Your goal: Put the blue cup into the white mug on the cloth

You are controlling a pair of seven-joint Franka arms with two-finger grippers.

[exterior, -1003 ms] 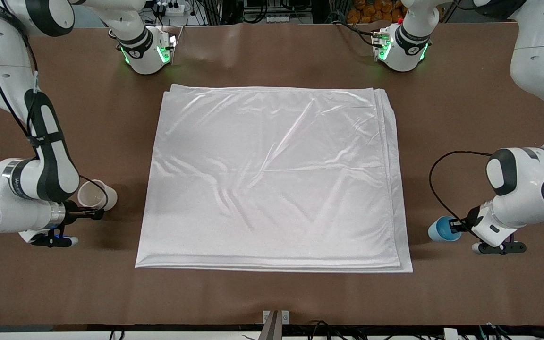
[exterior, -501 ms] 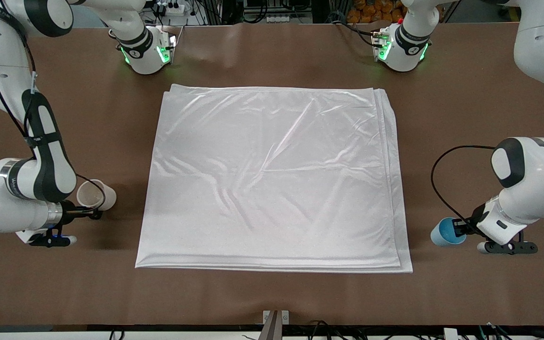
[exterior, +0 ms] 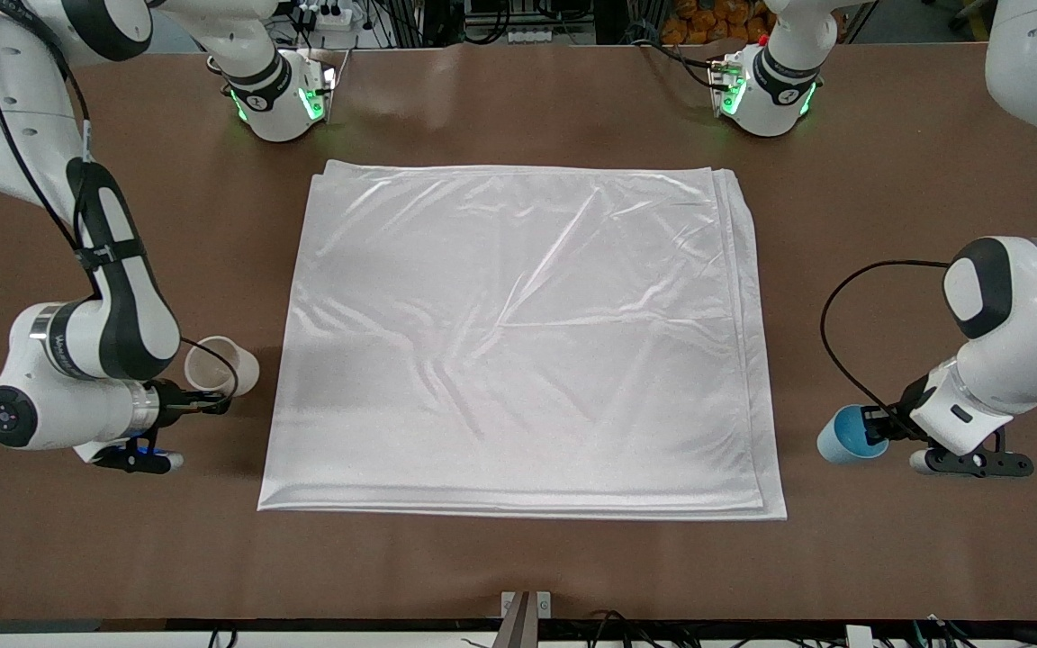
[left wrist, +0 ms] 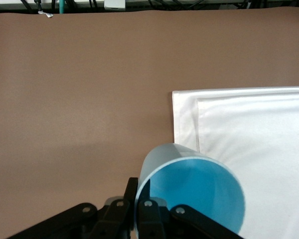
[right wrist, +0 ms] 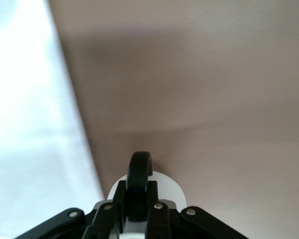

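Both grippers grip cups off the cloth's two short ends. Left gripper point(exterior: 879, 427) pinches the rim of the blue cup point(exterior: 845, 435) between its black fingers point(left wrist: 148, 215), one inside the wall and one outside. This cup is smooth, tapered and without a handle, pale blue outside and brighter blue within; it is tilted well over, mouth toward the gripper, and nothing lies in it. It hangs over bare brown table point(exterior: 518, 558) at the left arm's end, at about 4 o'clock from the cloth's middle, just beside the cloth's edge.

Right gripper point(exterior: 199, 403) is closed on the black loop handle point(right wrist: 139, 172) of the white mug point(exterior: 221, 366), a glossy cream mug with a pale beige inside, also empty. The mug sits at about 9 o'clock, just beside the cloth toward the right arm's end; whether it touches the table cannot be told.

Spread flat between them, the cloth point(exterior: 518, 342) is a large, shiny white rectangle, folded in layers, lightly creased.
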